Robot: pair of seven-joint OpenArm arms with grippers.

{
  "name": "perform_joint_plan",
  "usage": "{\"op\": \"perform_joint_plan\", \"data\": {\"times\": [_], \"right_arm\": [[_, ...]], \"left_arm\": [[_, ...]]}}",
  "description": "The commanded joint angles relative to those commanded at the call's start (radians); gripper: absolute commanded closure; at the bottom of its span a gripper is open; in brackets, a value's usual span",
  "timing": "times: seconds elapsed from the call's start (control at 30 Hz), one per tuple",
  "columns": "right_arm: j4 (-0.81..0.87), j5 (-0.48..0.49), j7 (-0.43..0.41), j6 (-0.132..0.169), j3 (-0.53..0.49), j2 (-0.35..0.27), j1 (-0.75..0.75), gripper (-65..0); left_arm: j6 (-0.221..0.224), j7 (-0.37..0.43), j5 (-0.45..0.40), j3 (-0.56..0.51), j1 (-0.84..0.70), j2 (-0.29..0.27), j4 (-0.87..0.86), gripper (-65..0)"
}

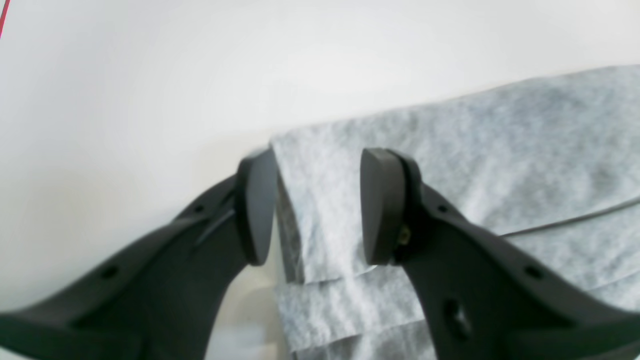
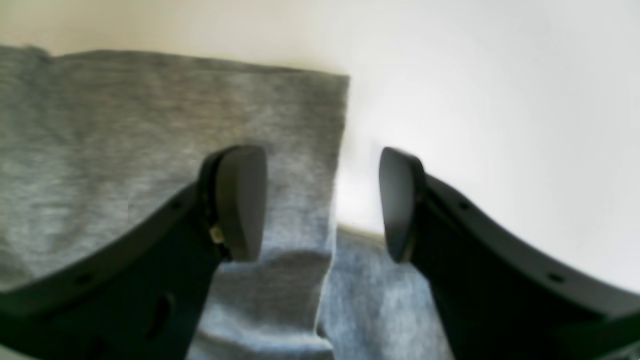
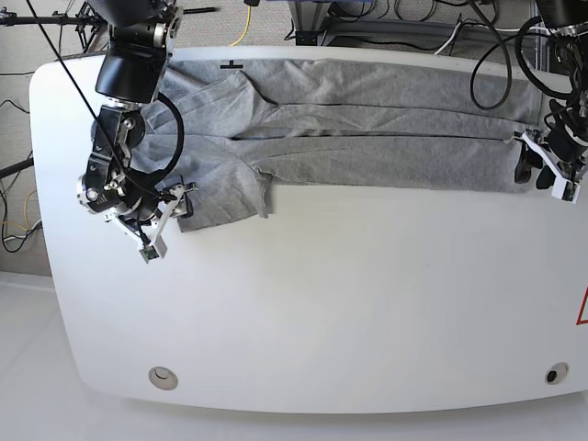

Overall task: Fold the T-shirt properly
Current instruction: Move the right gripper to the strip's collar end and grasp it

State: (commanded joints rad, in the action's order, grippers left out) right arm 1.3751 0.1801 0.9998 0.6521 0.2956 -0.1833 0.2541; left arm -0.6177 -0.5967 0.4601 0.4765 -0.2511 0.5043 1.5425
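No lettering could be read anywhere on the T-shirt (image 3: 367, 129); only plain heather-grey cloth faced up. The one printed mark in sight was part of a red triangle sign (image 3: 582, 308) at the bench's edge on the base view's right, cut off by the frame.

The T-shirt lay along the far part of the white bench (image 3: 322, 294), folded lengthwise into a long band running nearly from one side to the other, with a sleeve (image 3: 220, 197) spread toward the near side at the base view's left end. Beyond the far edge of the bench, black and yellow cables (image 3: 432, 23) trailed over the floor. Two small round fittings (image 3: 163, 375) sat in the bench's near corners (the other one at the opposite corner).

The right hand (image 2: 322, 202) was at the sleeve end, its two dark pads apart. In its wrist view one pad (image 2: 240, 200) stood over the grey cloth and the other over bare bench, so the side edge of the cloth ran between them; nothing was gripped.

The left hand (image 1: 317, 205) was at the opposite end of the band, its pads also apart. They straddled a corner of the stacked layers (image 1: 320, 210), one pad (image 1: 257, 205) just outside the cloth's edge, the other over the fabric. Whether either pad touched the cloth could not be told.
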Motion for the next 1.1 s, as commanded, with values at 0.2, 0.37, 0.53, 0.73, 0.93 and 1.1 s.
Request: {"op": "perform_joint_plan", "data": {"times": [0.2,0.37,0.53,0.73,0.93,1.1], "right_arm": [[-0.048,-0.003,-0.048,-0.007,-0.005,-0.002,-0.006,-33.6],[-0.088,-0.002,-0.079,-0.007,-0.005,-0.001,0.001,-33.6],[-0.134,0.004,-0.114,-0.006,-0.004,-0.001,0.011,-33.6],[-0.169,0.011,-0.123,-0.007,-0.006,0.0,0.013,-33.6],[-0.21,0.01,-0.123,-0.002,-0.02,0.005,0.011,-33.6],[-0.223,0.011,-0.128,0.0,-0.018,0.01,0.011,-32.8]], "left_arm": [[0.012,-0.001,-0.023,-0.007,-0.003,0.001,0.006,-25.6],[0.022,0.0,-0.038,-0.013,-0.003,0.003,0.004,-25.5],[0.028,0.001,-0.047,-0.014,-0.002,0.007,0.0,-25.5],[0.021,-0.001,-0.04,-0.008,-0.003,0.009,0.002,-25.6],[0.015,-0.004,-0.032,-0.009,-0.003,0.008,0.006,-26.0],[0.015,-0.004,-0.031,-0.01,-0.001,0.009,0.004,-26.1]]}}
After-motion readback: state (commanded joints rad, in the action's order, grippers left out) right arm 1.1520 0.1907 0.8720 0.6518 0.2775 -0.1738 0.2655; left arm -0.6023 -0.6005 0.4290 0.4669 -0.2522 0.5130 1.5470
